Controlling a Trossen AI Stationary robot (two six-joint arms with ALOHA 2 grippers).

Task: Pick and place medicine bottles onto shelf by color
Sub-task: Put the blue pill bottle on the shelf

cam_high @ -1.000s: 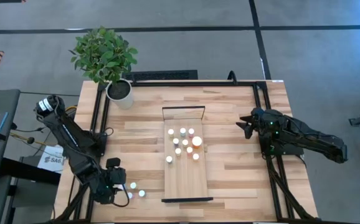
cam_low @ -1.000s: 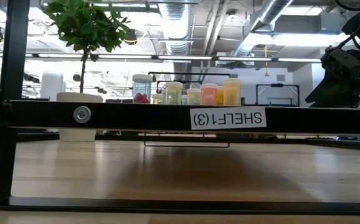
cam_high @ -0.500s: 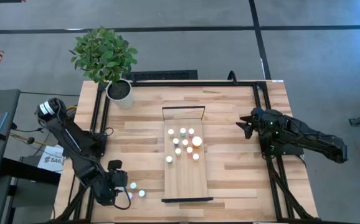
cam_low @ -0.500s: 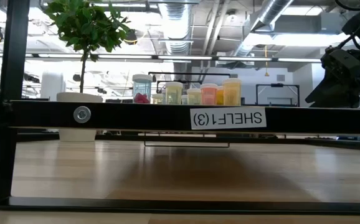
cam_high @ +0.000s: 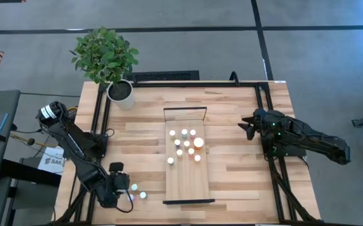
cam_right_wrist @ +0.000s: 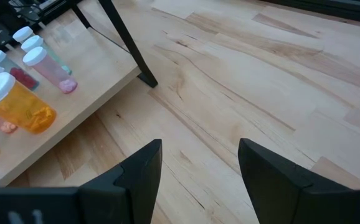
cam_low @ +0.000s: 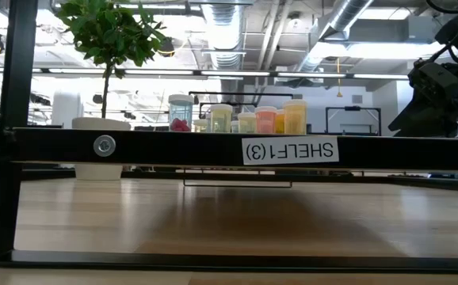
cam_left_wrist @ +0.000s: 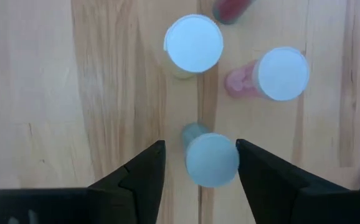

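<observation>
Standing on wooden table [cam_high: 232,125], bottles [cam_high: 184,144], shelf [cam_high: 188,182]

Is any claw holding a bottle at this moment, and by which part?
Nothing is held. The left claw is open around a teal bottle's white cap, not closed on it. The right claw is open over bare table.

Grey floor [cam_high: 181,50], exposed ceiling ducts [cam_low: 229,24]

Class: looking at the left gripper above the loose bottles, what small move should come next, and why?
Probably lower the left gripper and close. Its open fingers already straddle the teal bottle, which stands on the table apart from the two neighbouring bottles.
</observation>
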